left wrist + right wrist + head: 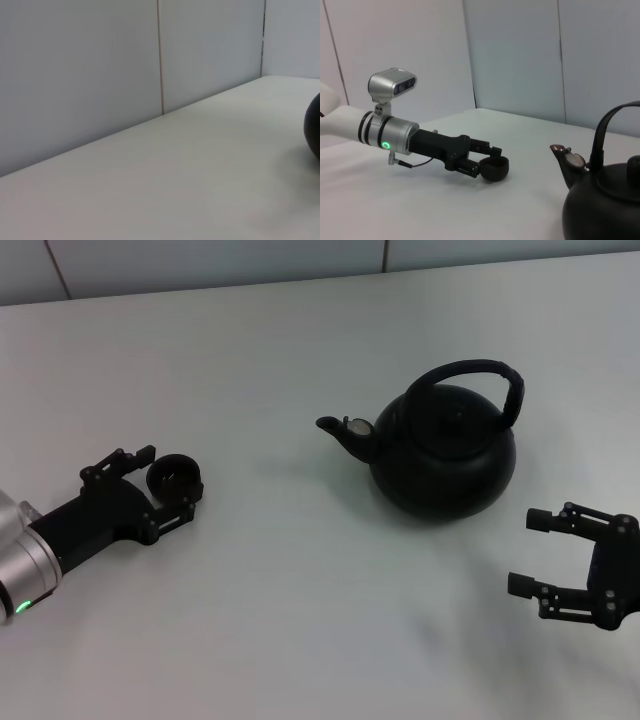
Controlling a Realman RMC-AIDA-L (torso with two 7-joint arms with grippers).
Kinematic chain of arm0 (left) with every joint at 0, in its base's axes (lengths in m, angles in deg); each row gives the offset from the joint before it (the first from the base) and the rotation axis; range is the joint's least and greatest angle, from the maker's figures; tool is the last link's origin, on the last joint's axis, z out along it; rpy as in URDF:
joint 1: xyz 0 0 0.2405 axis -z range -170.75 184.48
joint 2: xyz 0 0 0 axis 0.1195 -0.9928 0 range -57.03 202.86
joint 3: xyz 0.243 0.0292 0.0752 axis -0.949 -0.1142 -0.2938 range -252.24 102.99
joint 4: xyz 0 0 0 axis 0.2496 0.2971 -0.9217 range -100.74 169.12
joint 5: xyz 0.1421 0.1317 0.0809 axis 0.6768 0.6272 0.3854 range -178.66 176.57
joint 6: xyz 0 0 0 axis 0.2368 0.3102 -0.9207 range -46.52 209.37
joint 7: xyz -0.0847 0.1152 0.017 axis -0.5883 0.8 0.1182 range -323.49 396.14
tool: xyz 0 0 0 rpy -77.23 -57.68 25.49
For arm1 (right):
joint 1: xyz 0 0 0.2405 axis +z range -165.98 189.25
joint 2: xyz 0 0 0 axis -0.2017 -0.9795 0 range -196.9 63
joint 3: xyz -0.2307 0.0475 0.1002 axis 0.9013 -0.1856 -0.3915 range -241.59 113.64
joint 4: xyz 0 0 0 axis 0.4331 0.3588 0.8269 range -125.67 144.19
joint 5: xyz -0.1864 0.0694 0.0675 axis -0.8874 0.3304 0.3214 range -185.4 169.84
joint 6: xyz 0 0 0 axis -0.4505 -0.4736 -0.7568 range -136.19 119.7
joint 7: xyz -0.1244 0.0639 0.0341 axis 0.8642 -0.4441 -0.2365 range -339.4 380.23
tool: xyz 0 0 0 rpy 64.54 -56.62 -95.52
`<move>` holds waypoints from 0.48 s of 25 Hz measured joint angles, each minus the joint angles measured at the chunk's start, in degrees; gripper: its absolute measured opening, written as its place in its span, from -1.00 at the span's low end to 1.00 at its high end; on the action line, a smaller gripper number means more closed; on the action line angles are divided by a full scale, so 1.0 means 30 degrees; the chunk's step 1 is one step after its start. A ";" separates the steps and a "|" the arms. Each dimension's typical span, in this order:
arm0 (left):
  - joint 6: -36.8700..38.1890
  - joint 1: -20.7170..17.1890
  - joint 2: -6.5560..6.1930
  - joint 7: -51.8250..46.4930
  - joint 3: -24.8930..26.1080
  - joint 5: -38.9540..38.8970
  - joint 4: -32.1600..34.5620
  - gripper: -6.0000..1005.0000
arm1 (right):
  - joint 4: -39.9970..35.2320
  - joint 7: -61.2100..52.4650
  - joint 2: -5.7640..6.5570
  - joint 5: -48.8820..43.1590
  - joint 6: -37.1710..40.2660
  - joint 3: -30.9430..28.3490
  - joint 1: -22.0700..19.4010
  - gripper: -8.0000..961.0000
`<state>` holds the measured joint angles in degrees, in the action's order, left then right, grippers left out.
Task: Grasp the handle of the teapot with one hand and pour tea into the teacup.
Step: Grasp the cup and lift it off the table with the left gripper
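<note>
The matte-black teapot (445,455) stands on the white table right of centre, its spout toward my left side. Its arched handle (490,370) loops over the lid, and nothing touches it. The tiny dark teacup (178,475) sits between the fingers of my left gripper (170,478), which is shut on it at the table's left. The right wrist view shows that cup (495,168) in the left gripper (489,162), well apart from the teapot (605,200). My right gripper (525,553) hangs open below and to the right of the teapot, holding nothing.
The white table (300,620) runs back to a pale panelled wall (200,260). The left wrist view shows only the tabletop, the wall (100,75) and a sliver of the teapot (315,127).
</note>
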<state>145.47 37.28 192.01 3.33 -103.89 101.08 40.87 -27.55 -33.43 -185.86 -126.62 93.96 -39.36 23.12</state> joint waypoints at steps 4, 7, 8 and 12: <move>-0.0194 0.0113 0.0016 0.0000 -0.0023 0.0000 -0.0004 0.59 | -0.0007 -0.0015 0.0001 0.0110 0.0082 -0.0045 0.0007 0.67; -0.0257 0.0135 0.0023 0.0000 -0.0075 0.0001 -0.0025 0.59 | -0.0007 -0.0038 0.0001 0.0117 0.0082 -0.0046 0.0009 0.67; -0.0311 0.0138 0.0026 -0.0002 -0.0085 0.0001 -0.0034 0.59 | -0.0007 -0.0041 0.0000 0.0130 0.0082 -0.0044 0.0010 0.67; -0.0370 0.0143 0.0028 -0.0003 -0.0104 0.0018 -0.0035 0.59 | -0.0006 -0.0042 0.0000 0.0152 0.0083 -0.0039 0.0010 0.67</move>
<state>144.36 37.71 192.09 3.32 -104.20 101.13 40.77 -27.56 -33.56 -185.86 -126.17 94.21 -39.48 23.15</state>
